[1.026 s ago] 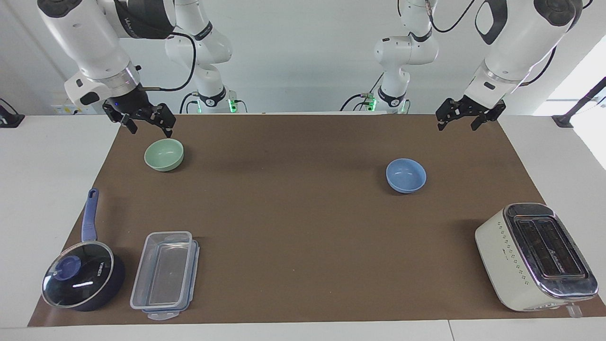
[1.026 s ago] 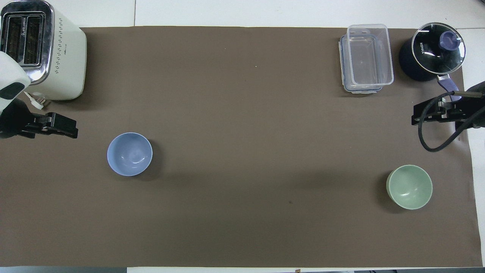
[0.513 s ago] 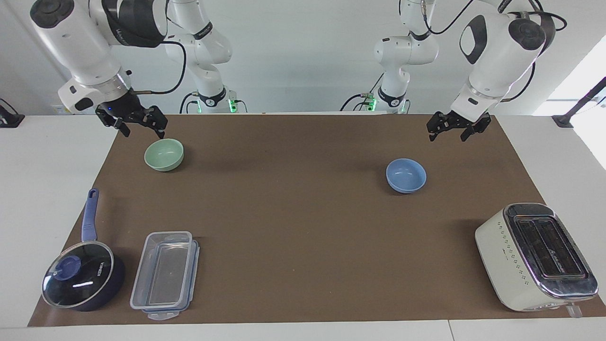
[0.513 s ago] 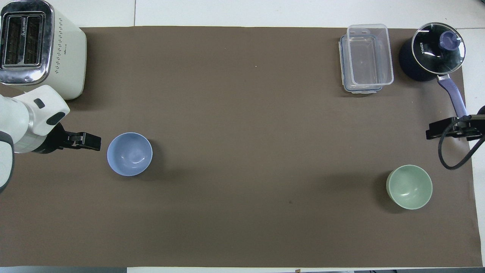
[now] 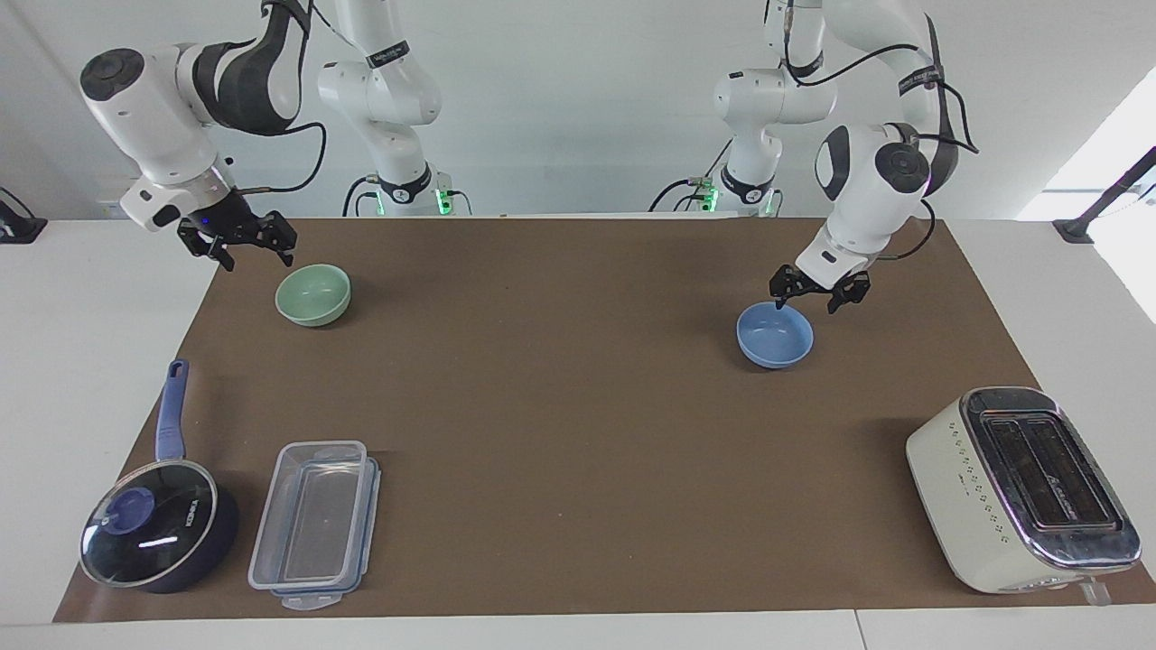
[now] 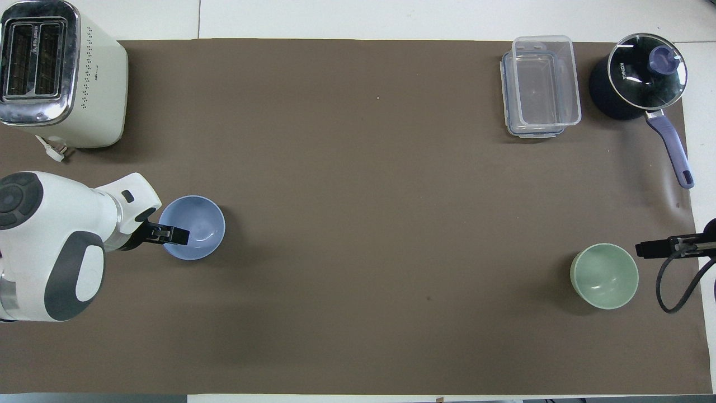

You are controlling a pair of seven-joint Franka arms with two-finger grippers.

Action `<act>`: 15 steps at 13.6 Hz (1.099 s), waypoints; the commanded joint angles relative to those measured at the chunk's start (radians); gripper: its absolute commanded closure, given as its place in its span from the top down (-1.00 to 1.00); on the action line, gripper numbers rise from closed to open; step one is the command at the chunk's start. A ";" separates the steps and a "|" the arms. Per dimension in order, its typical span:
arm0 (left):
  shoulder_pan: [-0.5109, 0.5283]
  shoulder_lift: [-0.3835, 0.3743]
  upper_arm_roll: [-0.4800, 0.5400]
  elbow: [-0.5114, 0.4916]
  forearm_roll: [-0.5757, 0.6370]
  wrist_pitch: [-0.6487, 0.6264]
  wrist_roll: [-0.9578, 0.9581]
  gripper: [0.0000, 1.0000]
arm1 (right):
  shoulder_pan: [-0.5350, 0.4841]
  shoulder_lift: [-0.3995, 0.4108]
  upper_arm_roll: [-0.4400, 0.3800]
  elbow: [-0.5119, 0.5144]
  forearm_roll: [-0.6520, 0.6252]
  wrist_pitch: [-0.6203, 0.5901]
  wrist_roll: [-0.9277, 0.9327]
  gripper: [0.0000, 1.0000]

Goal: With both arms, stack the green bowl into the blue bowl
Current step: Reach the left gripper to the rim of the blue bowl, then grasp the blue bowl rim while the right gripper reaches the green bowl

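Left gripper (image 5: 816, 300), fingers spread wide, poised over the rim of the small, round, matte periwinkle-blue bowl (image 5: 775, 335) on the side toward the left arm's end; contact cannot be told. Right gripper (image 5: 238, 246), fingers likewise spread, in the air beside the small, round, matte mint-green bowl (image 5: 312, 294) and clear of it, above the surface's edge at the right arm's end. Both bowls stand upright and empty, well apart, on a brown mat covering the white surface (image 5: 72, 361). Cream two-slot toaster (image 5: 1020, 490) at the mat's corner farthest from the robots, left arm's end; dark blue lidded saucepan (image 5: 155, 524) and clear plastic container (image 5: 314, 524) toward the corresponding corner at the right arm's end. Pale wall in the background.
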 commanded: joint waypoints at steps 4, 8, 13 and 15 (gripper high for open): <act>-0.011 0.014 0.011 -0.110 0.022 0.167 -0.001 0.88 | -0.118 -0.017 0.005 -0.187 0.012 0.188 -0.202 1.00; -0.008 0.031 0.013 -0.109 0.022 0.190 -0.002 -0.21 | -0.144 0.023 0.005 -0.261 0.010 0.356 -0.234 1.00; 0.004 0.055 0.013 -0.057 0.022 0.178 -0.001 -1.00 | -0.158 0.049 0.005 -0.284 0.010 0.382 -0.231 0.92; 0.002 0.086 0.013 0.032 0.022 0.095 -0.024 -1.00 | -0.160 0.054 0.005 -0.302 0.010 0.405 -0.220 0.76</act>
